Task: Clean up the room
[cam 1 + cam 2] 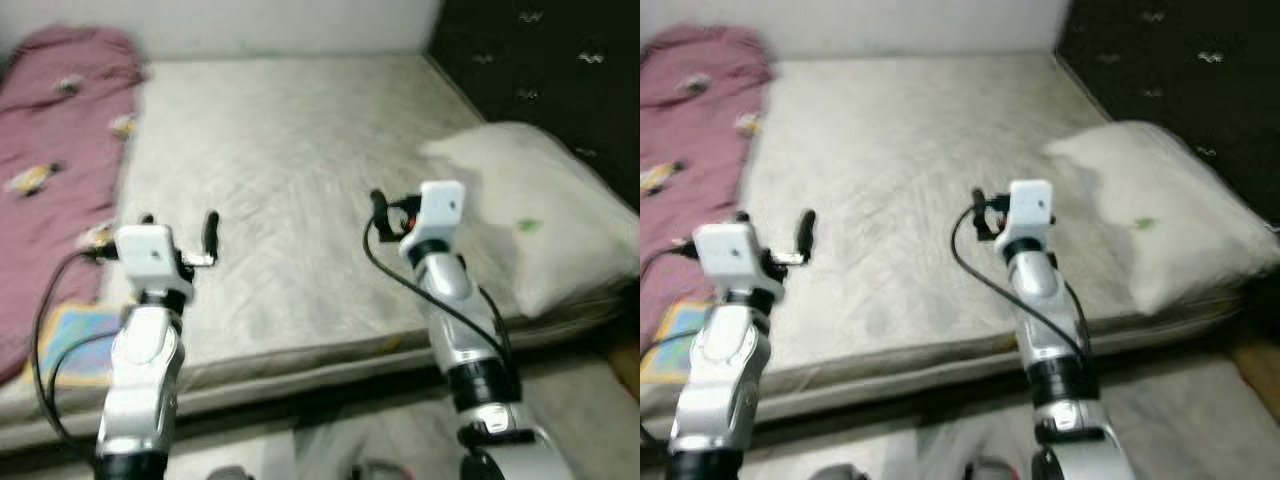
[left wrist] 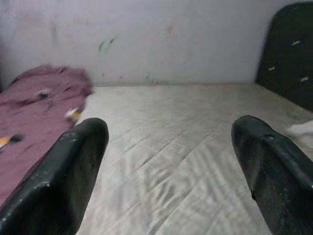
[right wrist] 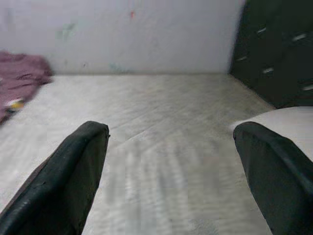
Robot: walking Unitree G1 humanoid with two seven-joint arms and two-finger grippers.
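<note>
Left end effector [image 2: 166,161] gapes over mattress [image 1: 300,200] (wall [image 2: 146,39] behind).

Bare mattress [image 1: 290,200] on bed w/ dark headboard [image 1: 540,70] at right; pale wall [image 2: 161,34] behind, scuffed w/ green marks; dim light.

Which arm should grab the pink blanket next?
Probably the left. The left gripper hangs open over the mattress on the side where the pink blanket lies. The right gripper, also open, is nearer the pillow.
</note>
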